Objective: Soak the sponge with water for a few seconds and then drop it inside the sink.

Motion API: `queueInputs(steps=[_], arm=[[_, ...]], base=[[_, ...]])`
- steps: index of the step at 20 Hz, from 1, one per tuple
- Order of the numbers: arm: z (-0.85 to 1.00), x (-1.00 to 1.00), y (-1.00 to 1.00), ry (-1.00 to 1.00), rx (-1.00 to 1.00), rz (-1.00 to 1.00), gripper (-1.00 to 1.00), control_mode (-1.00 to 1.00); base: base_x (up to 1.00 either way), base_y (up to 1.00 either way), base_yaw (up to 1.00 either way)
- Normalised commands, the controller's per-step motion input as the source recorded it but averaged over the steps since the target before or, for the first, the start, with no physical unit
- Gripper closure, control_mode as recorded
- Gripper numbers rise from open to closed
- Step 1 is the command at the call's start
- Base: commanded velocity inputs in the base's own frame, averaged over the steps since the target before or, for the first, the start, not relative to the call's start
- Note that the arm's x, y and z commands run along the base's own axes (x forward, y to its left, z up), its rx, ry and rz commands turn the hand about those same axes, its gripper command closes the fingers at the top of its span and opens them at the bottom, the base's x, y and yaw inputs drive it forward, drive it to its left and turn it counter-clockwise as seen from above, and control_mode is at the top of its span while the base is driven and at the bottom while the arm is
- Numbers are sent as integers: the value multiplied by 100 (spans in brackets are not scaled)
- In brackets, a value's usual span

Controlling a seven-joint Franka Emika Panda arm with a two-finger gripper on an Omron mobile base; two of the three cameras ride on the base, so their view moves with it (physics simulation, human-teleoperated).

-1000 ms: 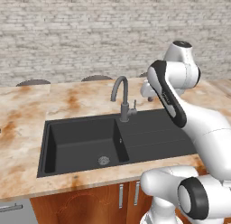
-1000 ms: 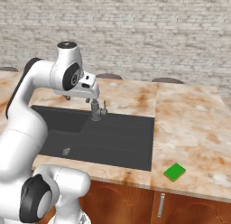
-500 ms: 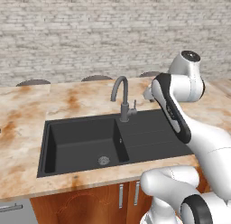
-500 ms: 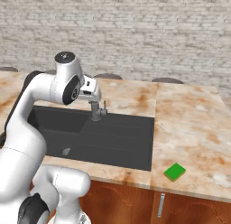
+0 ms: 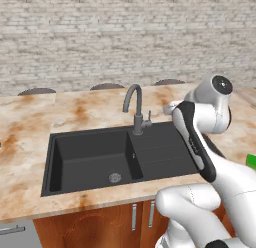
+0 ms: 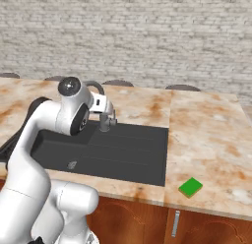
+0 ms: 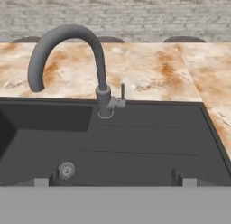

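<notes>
- Right base view, sponge (image 6: 190,187): lay flat on the marble counter (image 6: 211,135) near its front edge, to the right of the sink (image 6: 133,154) and well apart from it; untouched, judged not yet collected.
- Left base view, sponge (image 5: 251,161): only a green sliver showed at the right edge, the rest cut off by the frame.
- Faucet (image 7: 72,60): grey, curved, spout over the basin; no blue stream was visible under it in any view, so the water was judged not yet running. The small lever (image 7: 122,91) stood upright beside its base.
- Gripper (image 7: 113,179): the two dark fingertips (image 7: 43,180) stood far apart at the bottom of the hand view, jaws wide, nothing between them; it faced the faucet across the drainboard.
- Progress: none of the task's steps appeared done; fetching, soaking and dropping the sponge all remained.
- Basin: bare but for the round drain (image 5: 115,178).
- Hidden: in both base views the arm's own links covered the gripper; the lever's exact setting was too small to judge.
</notes>
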Motion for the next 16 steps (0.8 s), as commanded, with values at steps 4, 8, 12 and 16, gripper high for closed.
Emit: queueInputs(steps=[4, 8, 12, 16], arm=[[0, 0, -8, -16, 0, 0, -100, -100], [0, 6, -14, -16, -1, 2, -100, -100], [-1, 22, -14, -9, -1, 7, -100, -100], [0, 8, -8, 0, 0, 8, -100, -100]], base=[[0, 0, 0], [0, 0, 0], [0, 0, 0], [0, 0, 0]])
